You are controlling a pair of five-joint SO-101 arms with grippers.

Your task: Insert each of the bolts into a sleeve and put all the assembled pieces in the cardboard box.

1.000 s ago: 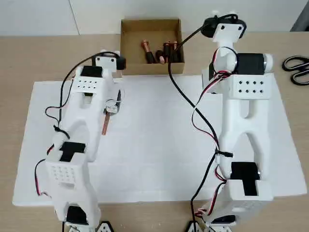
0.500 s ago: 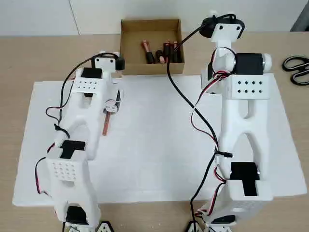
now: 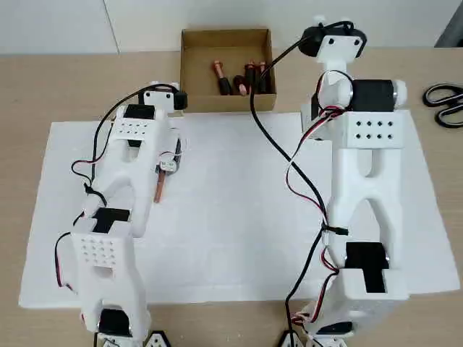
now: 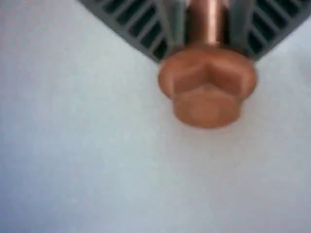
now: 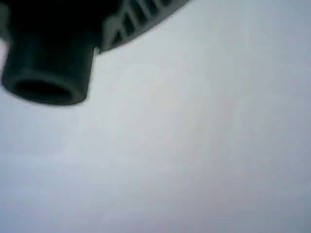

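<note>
Left claw (image 4: 209, 26) clenched on copper bolt (image 4: 207, 90), low over white sheet (image 3: 231, 217) on bench. Right claw (image 5: 63, 22) grasping black sleeve (image 5: 48, 68), well apart from bolt. Risk: slight misalignment at mating, so the bolt catches the sleeve rim and slips from grip.

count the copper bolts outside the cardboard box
1: the copper hex-head bolt, held in the left gripper over the white paper sheet; more may be hidden.

No legible text — none anywhere.
</note>
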